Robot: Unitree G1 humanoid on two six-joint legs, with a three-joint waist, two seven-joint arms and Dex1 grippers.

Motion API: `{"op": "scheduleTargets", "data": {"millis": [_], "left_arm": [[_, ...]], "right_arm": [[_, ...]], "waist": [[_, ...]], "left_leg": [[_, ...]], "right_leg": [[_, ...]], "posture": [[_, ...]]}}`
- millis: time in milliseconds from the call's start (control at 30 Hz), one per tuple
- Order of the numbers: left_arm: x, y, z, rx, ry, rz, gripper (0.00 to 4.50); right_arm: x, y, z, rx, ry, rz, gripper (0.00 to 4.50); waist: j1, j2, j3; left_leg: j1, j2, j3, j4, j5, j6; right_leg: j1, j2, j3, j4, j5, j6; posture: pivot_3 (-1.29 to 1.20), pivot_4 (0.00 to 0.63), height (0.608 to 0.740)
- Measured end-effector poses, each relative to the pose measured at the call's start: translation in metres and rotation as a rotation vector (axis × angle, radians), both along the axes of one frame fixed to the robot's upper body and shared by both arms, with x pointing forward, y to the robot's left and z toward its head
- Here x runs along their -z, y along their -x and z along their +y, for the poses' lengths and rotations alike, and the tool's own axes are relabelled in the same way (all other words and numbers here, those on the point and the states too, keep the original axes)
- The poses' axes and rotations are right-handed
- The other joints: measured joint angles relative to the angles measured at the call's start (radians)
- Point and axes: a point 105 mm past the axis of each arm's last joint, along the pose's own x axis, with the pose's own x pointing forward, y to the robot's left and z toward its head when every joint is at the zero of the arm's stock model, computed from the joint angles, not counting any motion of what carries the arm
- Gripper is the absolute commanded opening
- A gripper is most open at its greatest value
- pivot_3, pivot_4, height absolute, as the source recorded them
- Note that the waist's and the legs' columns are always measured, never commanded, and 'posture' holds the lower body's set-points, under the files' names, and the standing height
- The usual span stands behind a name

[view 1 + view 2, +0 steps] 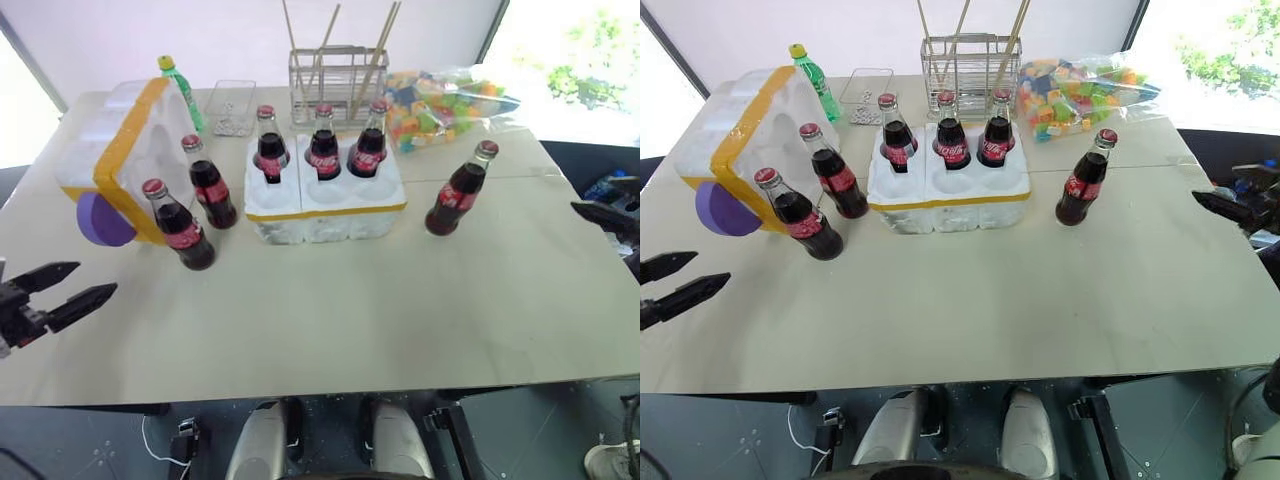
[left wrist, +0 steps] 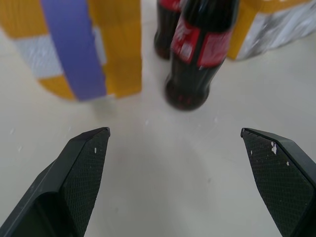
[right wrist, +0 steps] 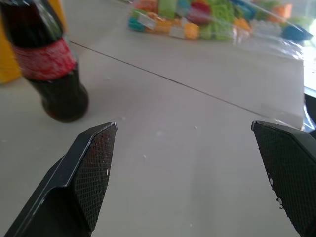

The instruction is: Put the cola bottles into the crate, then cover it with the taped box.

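- White foam crate with a yellow tape band sits mid-desk toward the far side, and three cola bottles stand upright in its back row of wells; the front three wells are unfilled.
- Two more cola bottles are standing loose on the desk to the left of the crate, one a bit behind the other, both just beside the taped box.
- Sixth cola bottle stands alone on the right of the crate, well apart from the others.
- Taped box, big white foam thing with yellow bands, lies tipped at the left side of the desk, its purple disc facing the near edge.
- Behind the crate: a wire rack with wooden sticks, a small clear tray, a green plastic bottle with a yellow cap peeking past the box, and a bag of colourful blocks.
- Left pincer hangs at the near-left edge with its fingers spread apart, nothing in it, pointed at the nearest loose bottle and the purple disc.
- Right pincer is out at the right edge of the desk, also spread wide and not gripping anything, aimed toward the lone bottle.
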Motion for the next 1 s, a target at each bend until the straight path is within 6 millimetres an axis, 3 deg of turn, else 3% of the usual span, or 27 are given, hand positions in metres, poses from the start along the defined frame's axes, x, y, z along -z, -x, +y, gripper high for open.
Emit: {"op": "scheduleTargets", "data": {"millis": [67, 167, 300, 433, 533, 633, 767, 1000], "left_arm": [[-0.005, -0.006, -0.010, 0.034, 0.004, -0.020, 4.45], [-0.008, -0.017, -0.021, 0.061, 0.012, -0.041, 4.45], [-0.008, -0.032, -0.036, 0.087, 0.026, -0.070, 4.45], [0.003, -0.055, -0.056, 0.091, 0.081, -0.097, 4.45], [0.017, -0.064, -0.062, 0.073, 0.058, -0.085, 4.45], [0.021, -0.073, -0.066, 0.053, 0.030, -0.102, 4.45], [0.018, -0.080, -0.069, 0.046, 0.007, -0.128, 4.45], [0.031, -0.096, -0.075, 0.019, 0.018, -0.122, 4.45]], "right_arm": [[-0.033, 0.008, 0.012, -0.088, 0.014, -0.032, 4.50], [-0.066, 0.018, 0.038, -0.231, 0.036, -0.049, 4.50], [-0.095, 0.032, 0.086, -0.438, 0.062, -0.038, 4.50], [-0.123, 0.055, 0.147, -0.682, 0.048, -0.057, 4.50], [-0.127, 0.068, 0.168, -0.758, 0.047, -0.057, 4.50], [-0.118, 0.074, 0.184, -0.816, 0.049, -0.031, 4.50], [-0.115, 0.077, 0.190, -0.823, 0.040, -0.029, 4.50], [-0.100, 0.074, 0.197, -0.837, 0.004, -0.001, 4.50]], "waist": [[0.001, 0.001, 0.000], [0.001, 0.001, 0.000], [0.001, 0.001, 0.000], [0.007, 0.000, 0.000], [0.010, -0.003, -0.002], [0.010, -0.003, -0.002], [0.010, -0.003, -0.002], [0.009, -0.004, -0.002]], "left_leg": [[0.000, 0.000, 0.000, 0.000, 0.000, 0.000], [0.000, 0.001, 0.000, 0.000, 0.000, 0.000], [0.000, 0.001, 0.002, 0.000, 0.000, 0.000], [-0.002, 0.001, 0.004, 0.000, 0.000, 0.000], [-0.002, 0.001, 0.005, 0.000, -0.001, 0.000], [-0.002, 0.001, 0.006, 0.000, -0.002, 0.001], [-0.004, 0.001, 0.007, 0.001, -0.001, 0.001], [-0.004, 0.001, 0.011, 0.004, -0.001, 0.001]], "right_leg": [[-0.001, 0.000, 0.000, 0.000, 0.000, 0.000], [-0.001, 0.001, 0.001, 0.000, 0.000, 0.000], [-0.003, 0.001, 0.003, 0.001, 0.001, 0.000], [-0.005, 0.001, 0.005, 0.004, 0.003, 0.003], [-0.006, 0.000, 0.005, 0.003, 0.003, 0.003], [-0.005, -0.001, 0.006, 0.003, 0.004, 0.002], [-0.005, 0.000, 0.007, 0.004, 0.004, 0.002], [-0.007, -0.002, 0.007, 0.010, 0.004, 0.003]], "posture": [[0.00, 0.150, 0.736], [0.00, 0.150, 0.736], [0.00, 0.150, 0.736], [0.00, 0.150, 0.736], [0.00, 0.150, 0.736], [0.00, 0.150, 0.736], [0.00, 0.150, 0.736], [0.00, 0.150, 0.736]]}}
